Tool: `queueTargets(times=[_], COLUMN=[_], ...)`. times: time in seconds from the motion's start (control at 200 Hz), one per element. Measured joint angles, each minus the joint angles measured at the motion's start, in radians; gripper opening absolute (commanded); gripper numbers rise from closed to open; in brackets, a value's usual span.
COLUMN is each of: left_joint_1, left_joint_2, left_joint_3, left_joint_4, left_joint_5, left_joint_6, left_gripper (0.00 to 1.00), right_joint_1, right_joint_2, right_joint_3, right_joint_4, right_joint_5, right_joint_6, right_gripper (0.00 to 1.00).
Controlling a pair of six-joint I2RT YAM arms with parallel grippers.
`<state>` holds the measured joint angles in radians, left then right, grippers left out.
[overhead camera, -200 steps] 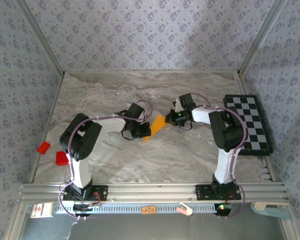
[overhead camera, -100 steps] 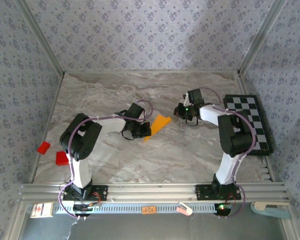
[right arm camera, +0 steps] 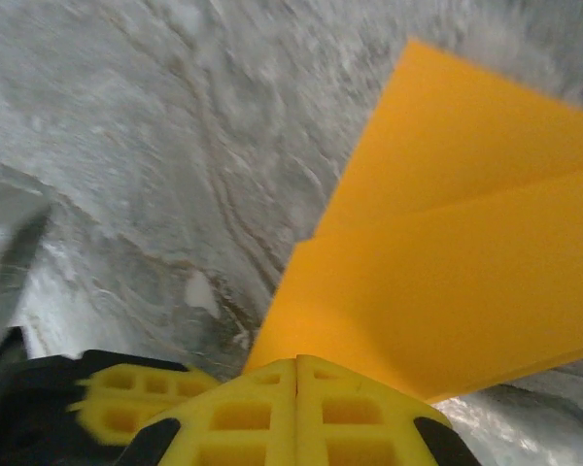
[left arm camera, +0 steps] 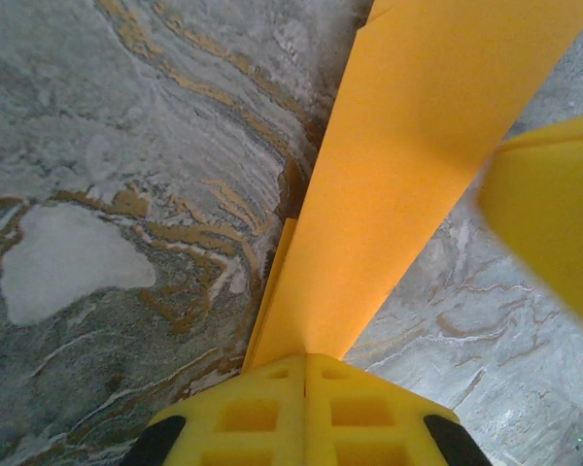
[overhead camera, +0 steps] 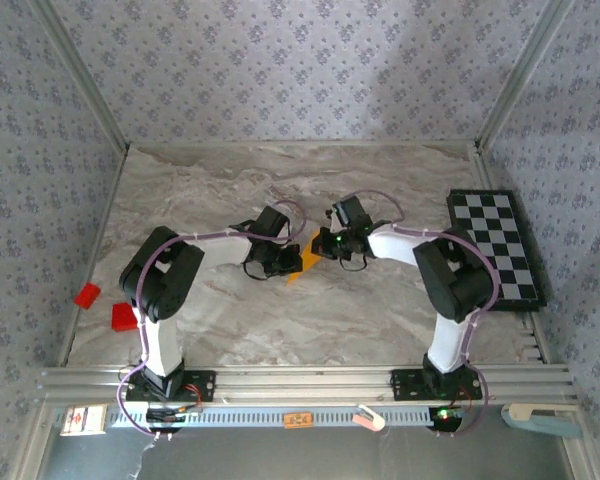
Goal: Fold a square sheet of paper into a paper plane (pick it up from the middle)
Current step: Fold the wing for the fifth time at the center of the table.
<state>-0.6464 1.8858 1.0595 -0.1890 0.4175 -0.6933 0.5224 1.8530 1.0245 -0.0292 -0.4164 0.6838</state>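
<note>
Paper plane (left arm camera: 408,165): orange-yellow, folded, layered; left claw (left arm camera: 306,361) clamped on its end, right claw (right arm camera: 296,364) closed, tips against it

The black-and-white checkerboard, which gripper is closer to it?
Right. The right gripper is at the folded orange-yellow paper, left of the checkerboard; the left gripper is farther left, on the paper's other side.

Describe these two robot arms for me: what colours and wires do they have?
Both the left arm and right arm have black joints, white segments and pale lilac cables looping alongside. A green light glows near the right wrist. The left pincer and right pincer have yellow fingers with square recesses.
</note>
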Motion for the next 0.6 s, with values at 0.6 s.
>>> queueTargets(times=[0.6], left_joint_1=[-0.008], left_joint_2=[0.000], left_joint_3=[-0.001], left_joint_4=[0.011], left_joint_5=[-0.010], left_joint_6=[0.000], left_gripper=[0.00], right_joint_1=[-0.182], right_joint_2=[0.101], right_joint_3=[0.023], right_joint_4=[0.042], right_joint_5=[-0.163], right_joint_6=[0.014], right_gripper=[0.00])
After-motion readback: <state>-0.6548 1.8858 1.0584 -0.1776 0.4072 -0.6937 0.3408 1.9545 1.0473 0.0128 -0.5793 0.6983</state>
